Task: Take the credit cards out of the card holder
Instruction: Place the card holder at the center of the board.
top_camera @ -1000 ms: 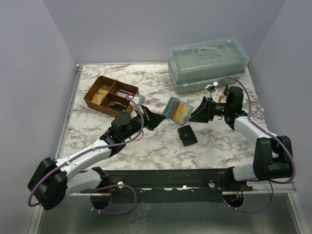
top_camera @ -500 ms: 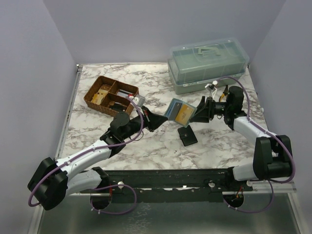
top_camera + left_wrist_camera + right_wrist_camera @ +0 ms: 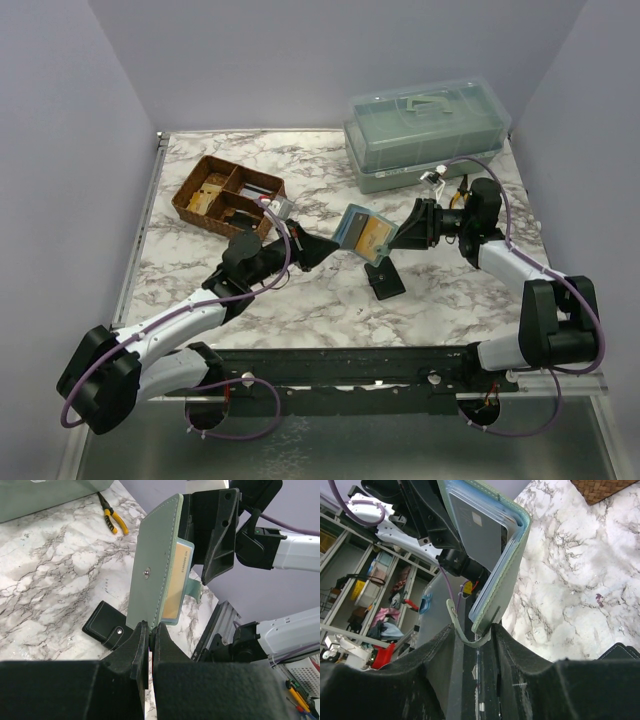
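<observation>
From above, the left arm stretches from its base at the near left corner diagonally toward the middle of the marbled worktop (image 3: 450,300), its left pincer (image 3: 325,246) pointing right. The right arm bends in from the far right, and its right pincer (image 3: 399,238) points left, so the two meet nose to nose. Between them, lifted off the worktop, is the card holder (image 3: 361,234) — opened and tilted, with a tan-brown card (image 3: 372,236) showing on its inner face. A black snap wallet (image 3: 384,279) lies flat just in front of it. A woven brown tray (image 3: 228,195) sits back left and a translucent green lidded box (image 3: 425,130) back right.

Left wrist view: the left pincer is clenched on the holder's lower edge. The holder stands nearly upright, its sage cover smooth, with pale stitching and a small metal stud. The tan-brown card sits behind the cover, a pale blue edge beneath it. Yellow-handled pliers (image 3: 112,516) lie on the marble.

Right wrist view: the holder's lower corner and its thin snap tab (image 3: 456,626) sit between the right pincer's fingers — whether they grasp it or stand released I cannot tell. A grey-blue card (image 3: 472,530) faces out from the fold
</observation>
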Robot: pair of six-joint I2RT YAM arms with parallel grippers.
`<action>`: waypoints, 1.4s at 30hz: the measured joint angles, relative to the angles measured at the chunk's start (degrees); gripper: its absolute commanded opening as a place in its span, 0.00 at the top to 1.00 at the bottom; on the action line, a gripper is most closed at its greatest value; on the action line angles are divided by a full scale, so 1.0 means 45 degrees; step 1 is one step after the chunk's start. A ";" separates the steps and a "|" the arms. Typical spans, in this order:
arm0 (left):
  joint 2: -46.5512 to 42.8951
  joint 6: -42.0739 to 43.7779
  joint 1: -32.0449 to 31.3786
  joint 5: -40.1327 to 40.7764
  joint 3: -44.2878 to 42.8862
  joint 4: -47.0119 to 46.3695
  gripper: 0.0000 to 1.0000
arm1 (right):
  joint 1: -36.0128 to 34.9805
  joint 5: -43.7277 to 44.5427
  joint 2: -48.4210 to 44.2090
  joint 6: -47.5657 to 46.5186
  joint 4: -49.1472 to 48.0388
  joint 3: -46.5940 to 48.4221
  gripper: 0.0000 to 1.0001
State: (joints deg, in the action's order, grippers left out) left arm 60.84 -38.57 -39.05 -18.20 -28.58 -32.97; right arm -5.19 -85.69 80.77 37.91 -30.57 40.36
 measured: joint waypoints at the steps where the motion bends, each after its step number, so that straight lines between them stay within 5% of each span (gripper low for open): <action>1: 0.0000 0.0000 0.0015 -0.0092 0.0000 0.0000 1.00 | 0.0000 0.0000 0.0005 -0.0005 0.0019 0.0000 0.61; 10: 0.0000 -0.0049 0.0155 -0.0515 0.0000 -0.0049 1.00 | 0.0000 0.0005 0.0034 -0.0019 0.0034 0.0000 0.90; 18: 0.0005 -0.0228 0.0272 -0.0811 0.0000 -0.0078 0.99 | 0.0010 -0.0015 0.0015 -0.0316 0.0039 0.0000 1.00; 22: 0.0121 -0.0379 0.0325 -0.0860 0.0000 -0.0151 0.80 | 0.0010 -0.0053 -0.0350 -0.0340 -0.0068 -0.0175 1.00; 27: 0.0733 -0.0680 0.0330 -0.1015 -0.0005 -0.0461 0.39 | 0.0010 0.0019 -0.1035 -0.1069 0.0335 -0.0282 1.00; 33: 0.0175 -0.0612 0.0330 -0.0068 0.0000 -0.0049 0.04 | -0.0015 0.2331 -0.1117 -0.4449 0.4308 0.0733 1.00; 42: -0.2939 -0.0083 0.0345 0.2297 0.0126 0.1525 0.02 | -0.0185 0.4323 -0.1239 -0.6601 0.6805 0.0976 1.00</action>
State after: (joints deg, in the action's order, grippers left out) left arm 47.62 -38.94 -37.50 -7.86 -28.01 -26.11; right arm -6.02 -66.24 75.20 8.21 0.05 44.75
